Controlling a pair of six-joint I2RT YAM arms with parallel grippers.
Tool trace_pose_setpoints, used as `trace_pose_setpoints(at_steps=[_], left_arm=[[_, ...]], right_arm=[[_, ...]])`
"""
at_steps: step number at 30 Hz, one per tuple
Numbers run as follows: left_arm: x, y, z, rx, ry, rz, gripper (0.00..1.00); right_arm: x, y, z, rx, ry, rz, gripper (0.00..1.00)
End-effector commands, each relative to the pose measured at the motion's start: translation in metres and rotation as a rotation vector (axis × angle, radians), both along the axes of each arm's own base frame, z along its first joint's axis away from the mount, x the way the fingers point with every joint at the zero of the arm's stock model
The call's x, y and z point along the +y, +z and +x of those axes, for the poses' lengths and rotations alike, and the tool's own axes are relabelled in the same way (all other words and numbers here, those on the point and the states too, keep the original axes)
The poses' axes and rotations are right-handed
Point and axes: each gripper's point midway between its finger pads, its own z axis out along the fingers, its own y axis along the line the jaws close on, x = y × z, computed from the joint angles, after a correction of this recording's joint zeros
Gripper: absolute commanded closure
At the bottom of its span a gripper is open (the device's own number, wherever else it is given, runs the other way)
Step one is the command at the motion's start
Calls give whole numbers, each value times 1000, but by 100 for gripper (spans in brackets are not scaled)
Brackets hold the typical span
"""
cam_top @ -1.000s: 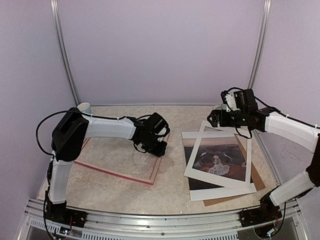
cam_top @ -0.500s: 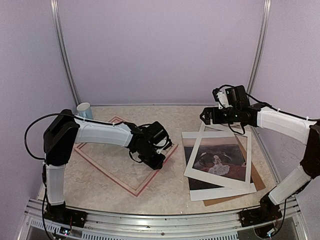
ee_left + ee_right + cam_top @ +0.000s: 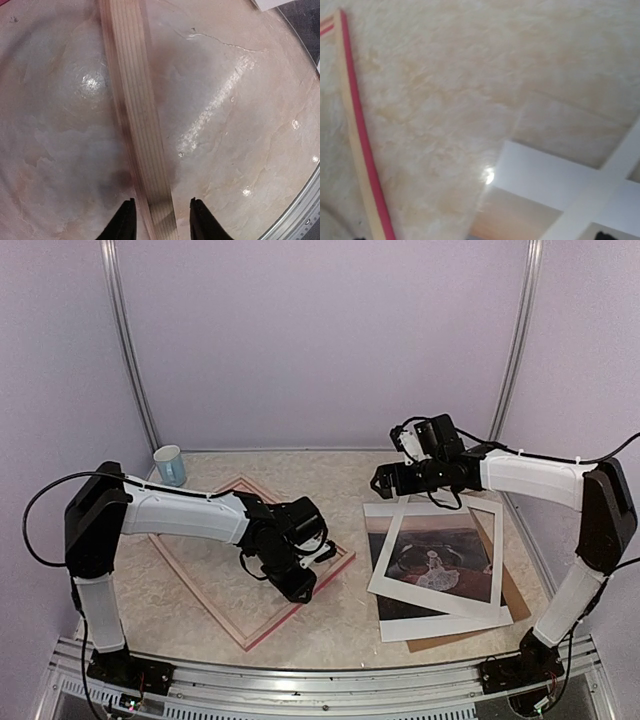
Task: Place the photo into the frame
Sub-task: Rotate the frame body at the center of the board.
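— where is the photo [image 3: 440, 560] lying?
— it's lying flat on the right of the counter [image 3: 335, 475], with a white mat [image 3: 440, 598] sitting skewed on top of it. the frame [image 3: 137, 115] is resting close by on the left, pale wood back up, turned corner-on.
— and the hands?
— the left hand [image 3: 161, 220] is straddling one thin rail, and i cannot tell whether it's pinching. the right hand [image 3: 385, 482] is hovering spread wide and holding nothing, over the photo's far edge.
— i'm thinking: slide the frame low and square, never levering that one rail.
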Motion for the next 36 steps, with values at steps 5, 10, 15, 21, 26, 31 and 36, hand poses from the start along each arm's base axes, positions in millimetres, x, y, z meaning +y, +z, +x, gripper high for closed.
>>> trace_pose_setpoints(at_steps=[5,10,15,21,26,31,36], left_arm=[[19,33,15,-113,71,10,8],[60,70,63,-163,385,-115,1],[125,93,102,-195,729,-252,1],[194,104,118,-205,1054,-373,1],[231,100,116,-204,1219,-389,1],[251,91,110,-201,1313,-351,1],[266,70,101,-138,1383,-322,1]], right_arm=[[46,-16,-4,24,99,-5,1],[75,-27,-14,42,174,-10,1],[99,-37,-23,58,237,-13,1],[118,-48,-28,72,290,-14,1],[134,-60,-33,74,354,-5,1],[150,-72,-35,78,407,4,1],[160,-86,-33,110,427,5,1]])
